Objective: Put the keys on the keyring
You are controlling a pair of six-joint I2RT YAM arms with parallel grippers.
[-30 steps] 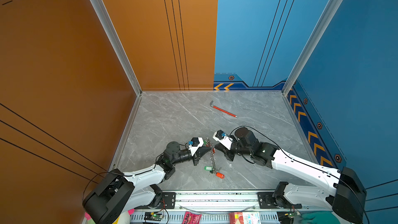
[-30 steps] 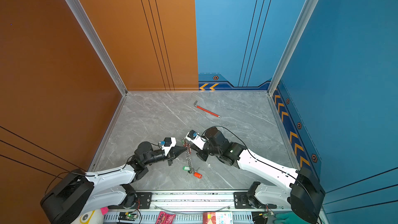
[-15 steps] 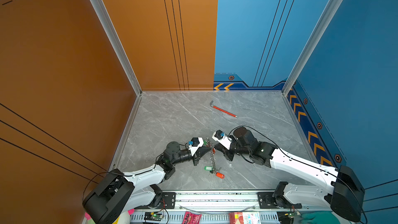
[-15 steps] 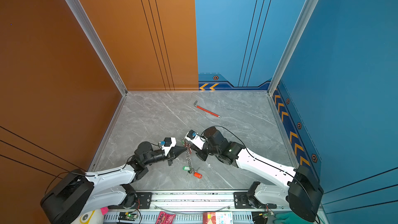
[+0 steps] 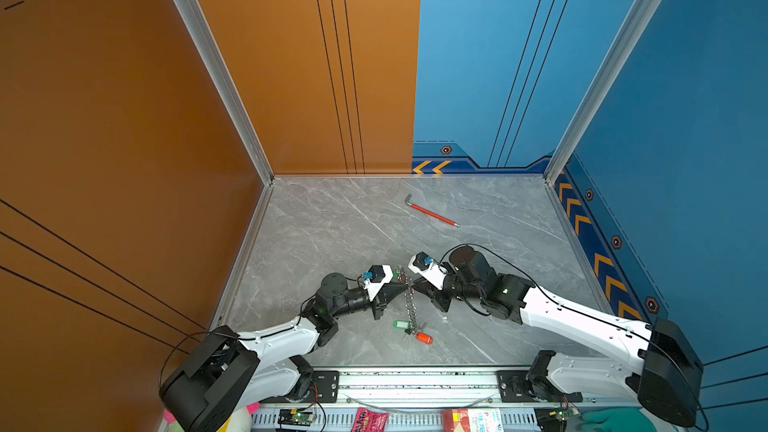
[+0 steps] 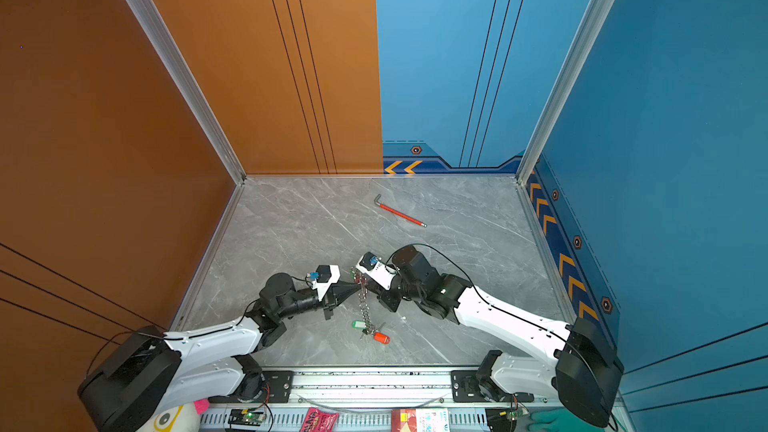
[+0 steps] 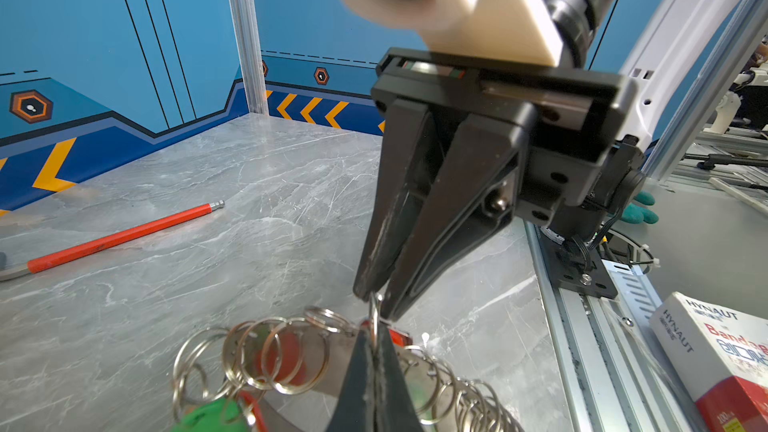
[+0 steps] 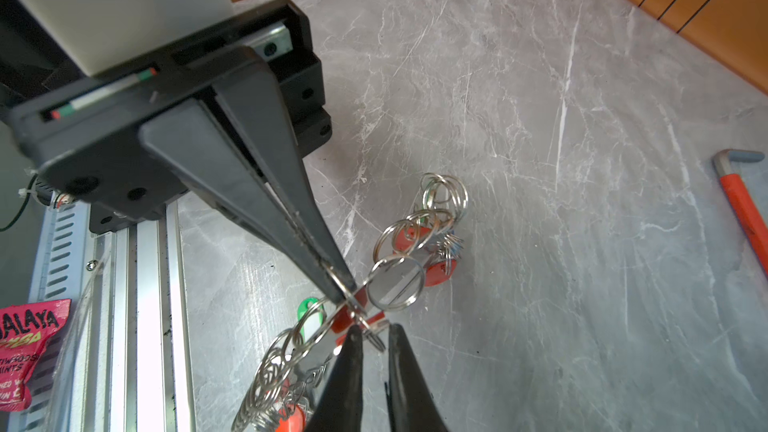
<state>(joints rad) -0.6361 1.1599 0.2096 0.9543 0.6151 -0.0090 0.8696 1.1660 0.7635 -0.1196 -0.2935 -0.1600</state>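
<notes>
The keyring is a chain of linked silver rings hanging from where both grippers meet, low over the table's front middle. My left gripper is shut on one ring at the chain's top. My right gripper faces it tip to tip. Its jaws stand a little apart, with a small bit of ring metal between the fingertips. Keys hang at the chain's lower end, one with a green tag and one with an orange tag, resting on the table. In the right wrist view, more orange tags show among the rings.
A red-sleeved hex wrench lies on the grey marble table toward the back. Orange and blue walls close the left, back and right sides. A metal rail runs along the front edge, with a pink packet and a white and red box beyond it.
My right gripper's jaws have parted slightly. Both arms and the hanging chain have stayed almost where they were.
</notes>
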